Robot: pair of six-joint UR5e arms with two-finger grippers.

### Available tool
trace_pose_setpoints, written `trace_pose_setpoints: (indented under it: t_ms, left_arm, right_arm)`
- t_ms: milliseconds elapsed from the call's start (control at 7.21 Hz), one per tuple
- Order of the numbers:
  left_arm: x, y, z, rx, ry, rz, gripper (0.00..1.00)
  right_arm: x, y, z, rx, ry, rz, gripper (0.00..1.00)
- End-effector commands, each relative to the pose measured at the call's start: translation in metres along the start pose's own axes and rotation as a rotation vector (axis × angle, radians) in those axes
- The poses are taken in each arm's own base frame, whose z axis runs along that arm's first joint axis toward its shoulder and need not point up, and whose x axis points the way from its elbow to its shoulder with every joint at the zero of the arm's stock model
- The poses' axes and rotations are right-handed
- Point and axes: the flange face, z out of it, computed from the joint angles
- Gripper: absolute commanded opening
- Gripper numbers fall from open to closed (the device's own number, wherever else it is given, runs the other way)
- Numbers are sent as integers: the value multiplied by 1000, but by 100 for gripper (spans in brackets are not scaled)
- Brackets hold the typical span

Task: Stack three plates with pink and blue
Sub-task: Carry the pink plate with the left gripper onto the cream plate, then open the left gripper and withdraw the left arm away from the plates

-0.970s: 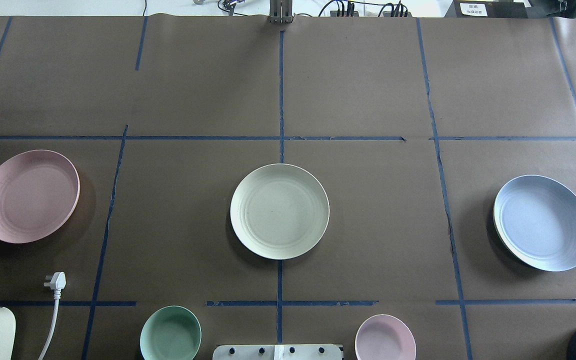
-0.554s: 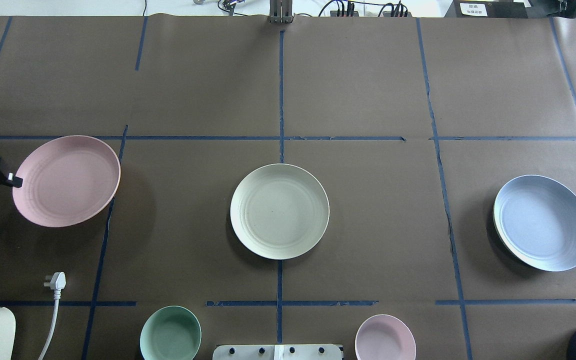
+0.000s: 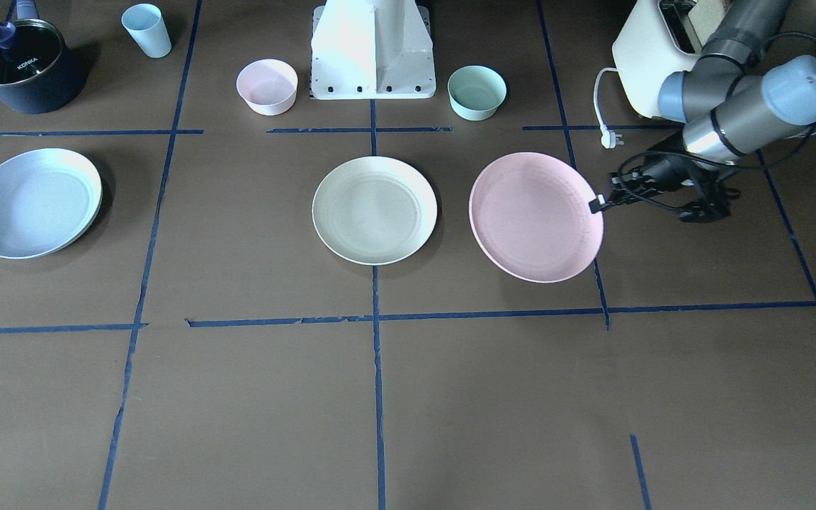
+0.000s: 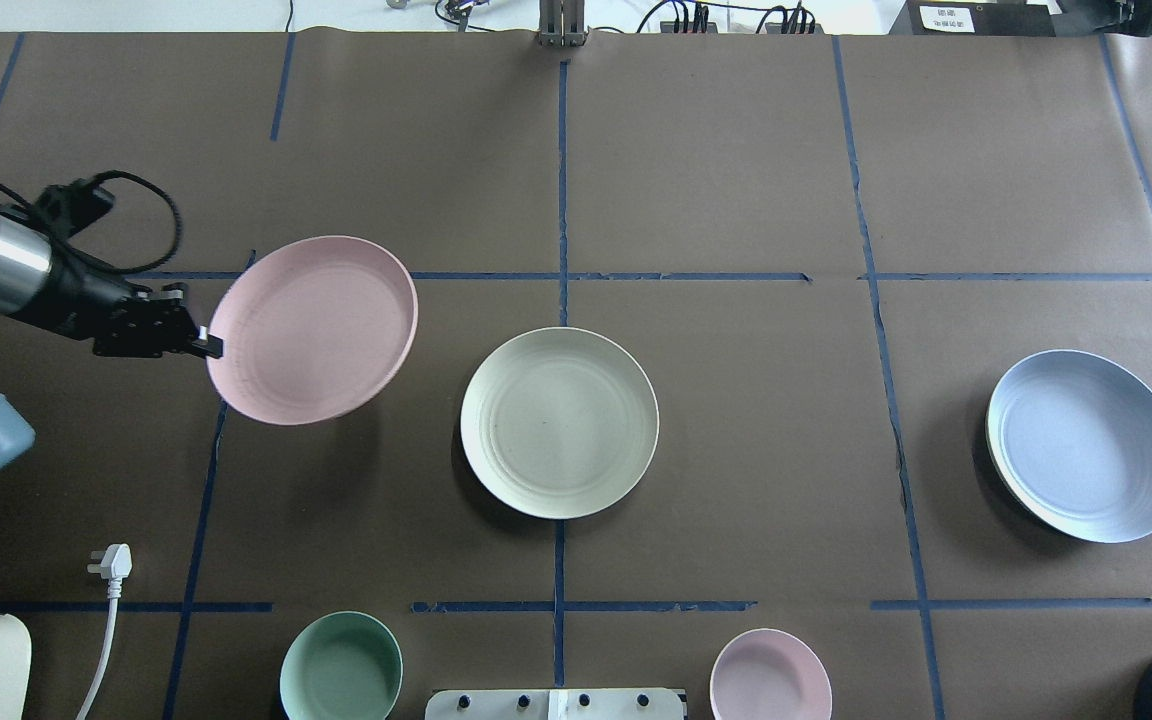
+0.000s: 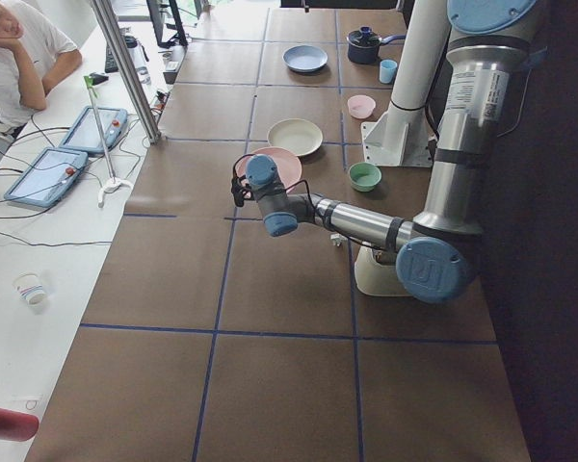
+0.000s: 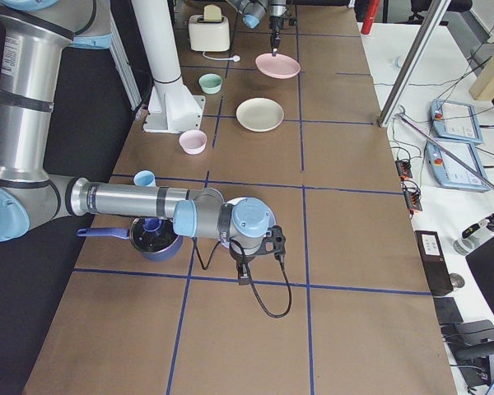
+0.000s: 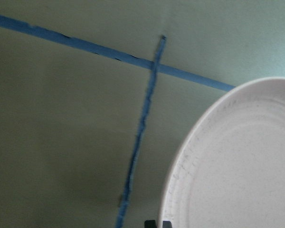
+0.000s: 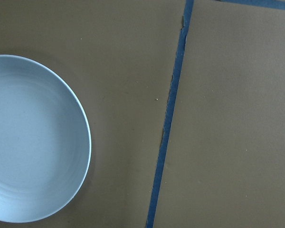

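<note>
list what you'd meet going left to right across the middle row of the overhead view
left tool → pink plate → cream plate → blue plate

The left gripper (image 3: 596,205) pinches the rim of the pink plate (image 3: 535,216); that plate sits just beside the cream plate (image 3: 374,210), not touching it; the blue plate (image 3: 29,202) lies well apart.
</note>
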Motion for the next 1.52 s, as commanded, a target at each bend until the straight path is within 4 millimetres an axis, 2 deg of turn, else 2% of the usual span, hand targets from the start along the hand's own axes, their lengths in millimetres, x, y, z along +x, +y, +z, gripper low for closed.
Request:
trace_pose_setpoints:
  t_ms: [0,139,277,554,832,970,1109,1248,1386]
  left_arm:
    - [117,55,67,21,-22,-35,0]
    - [141,90,109,21,-55,-16,0]
    - [159,110,134,21,-80,-6,0]
    - [162,116,139,13,-83,0,1]
    - [167,118,141,3,-81,16,99]
    - [160,110,137,8,-96,7,100]
    - [154,84,113,-11,-142,65,100]
    - [136,45,70,-19,-194,157,100]
    - [97,29,38,-13,-259,290,100]
  right_arm:
    - [1,0,1,-1,0,1,100]
    - [3,1,3,-6,-1,7,100]
    - [4,1,4,-7,-1,8,100]
    - [7,1,7,-14,-1,13,100]
    - [8,0,8,-14,-2,14,100]
    - [6,-3,5,-9,-1,8,100]
    - [4,-6,4,-5,-1,4,100]
    - [2,-12,1,2,0,-6,100]
    - [-1,-12,-1,6,-8,-11,100]
